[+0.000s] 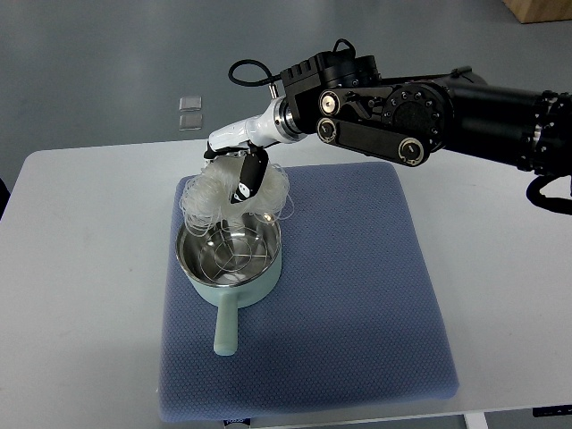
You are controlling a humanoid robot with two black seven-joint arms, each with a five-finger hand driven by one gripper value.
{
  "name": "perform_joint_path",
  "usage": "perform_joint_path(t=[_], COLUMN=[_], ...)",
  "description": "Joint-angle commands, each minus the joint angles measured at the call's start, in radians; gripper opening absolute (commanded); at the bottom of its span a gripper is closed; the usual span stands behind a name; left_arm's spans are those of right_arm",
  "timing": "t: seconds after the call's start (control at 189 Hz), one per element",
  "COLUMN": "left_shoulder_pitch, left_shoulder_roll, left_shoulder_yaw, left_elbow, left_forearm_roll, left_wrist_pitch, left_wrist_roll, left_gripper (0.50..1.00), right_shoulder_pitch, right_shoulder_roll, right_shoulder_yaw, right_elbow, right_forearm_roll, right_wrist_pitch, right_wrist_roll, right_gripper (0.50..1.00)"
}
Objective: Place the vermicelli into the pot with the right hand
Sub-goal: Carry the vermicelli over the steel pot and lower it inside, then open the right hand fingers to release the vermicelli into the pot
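Vermicelli (pixel 214 195), gripped by the right hand (pixel 239 165), hangs touching the pot (pixel 229 259) rim; no readable writing.

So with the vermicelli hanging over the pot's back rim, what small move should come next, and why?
Probably lower the right hand slightly toward the pot's middle before releasing: the vermicelli bundle sits above the far rim, with some strands draping outside its far-left edge.

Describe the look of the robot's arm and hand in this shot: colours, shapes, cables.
The right arm is a bulky black casing with round joint covers and silver bolt heads. A black cable loops out near the wrist. The wrist section is glossy white and tapers to the right hand, whose fingers are black with small white markings. No left arm shows.
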Motion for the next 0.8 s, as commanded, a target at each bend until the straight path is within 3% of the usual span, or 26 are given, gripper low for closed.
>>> perform_joint_path(t=[0.0,0.285,0.772,0.782,0.788,0.793], left_shoulder_pitch=[0.000,0.000,0.000,0.000,0.000,0.000], left_shoulder_roll=[0.000,0.000,0.000,0.000,0.000,0.000], left_shoulder_yaw=[-0.001,0.001,0.002,0.002,0.002,0.002], left_elbow=[0.000,0.000,0.000,0.000,0.000,0.000], left_forearm_roll=[0.000,0.000,0.001,0.000,0.001,0.001], left_wrist_pitch=[0.000,0.000,0.000,0.000,0.000,0.000], left_wrist_roll=[0.000,0.000,0.002,0.002,0.002,0.002], left_gripper=[1.000,1.000,1.000,1.000,1.000,1.000], right_shoulder_pitch=[0.000,-0.049,-0.152,-0.155,-0.157,-0.157], right_shoulder_roll=[0.000,0.000,0.000,0.000,0.000,0.000], right_shoulder_yaw=[-0.002,-0.002,0.029,0.029,0.029,0.029], right_elbow=[0.003,0.003,0.071,0.071,0.071,0.071], right_forearm_roll=[0.022,0.028,0.115,0.115,0.115,0.115], right_wrist_pitch=[0.000,-0.004,-0.105,-0.109,-0.112,-0.112], right_wrist_roll=[0.000,0.005,0.014,0.014,0.014,0.014], right_gripper=[0.500,0.500,0.500,0.504,0.561,0.562])
